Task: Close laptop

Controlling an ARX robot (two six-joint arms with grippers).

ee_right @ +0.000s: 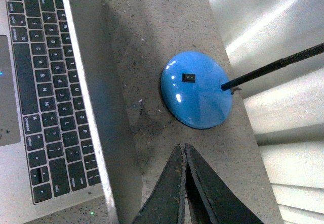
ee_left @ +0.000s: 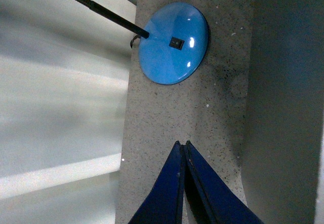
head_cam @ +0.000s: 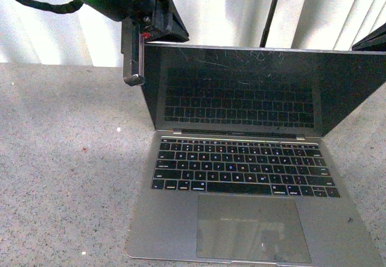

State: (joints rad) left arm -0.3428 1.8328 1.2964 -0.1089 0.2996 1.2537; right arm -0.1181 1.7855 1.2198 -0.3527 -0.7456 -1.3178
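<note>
The laptop (head_cam: pixel 253 188) lies open toward the counter's (head_cam: pixel 60 158) front edge, lid (head_cam: pixel 241 86) raised, with the left pincer (head_cam: pixel 133 75) closed on nothing just beside the lid's upper left corner and the right pincer (ee_right: pixel 183 147), also closed and empty, behind the lid near a blue lamp base (ee_right: pixel 197 90).

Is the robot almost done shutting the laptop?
Not yet. Done: nothing, because the laptop stands wide open with its screen upright. In hand: the left pincer, shut, is by the lid's upper corner, and the right pincer, also shut, hangs behind the lid near a blue lamp base. Left: pushing the lid down onto the keys.
</note>
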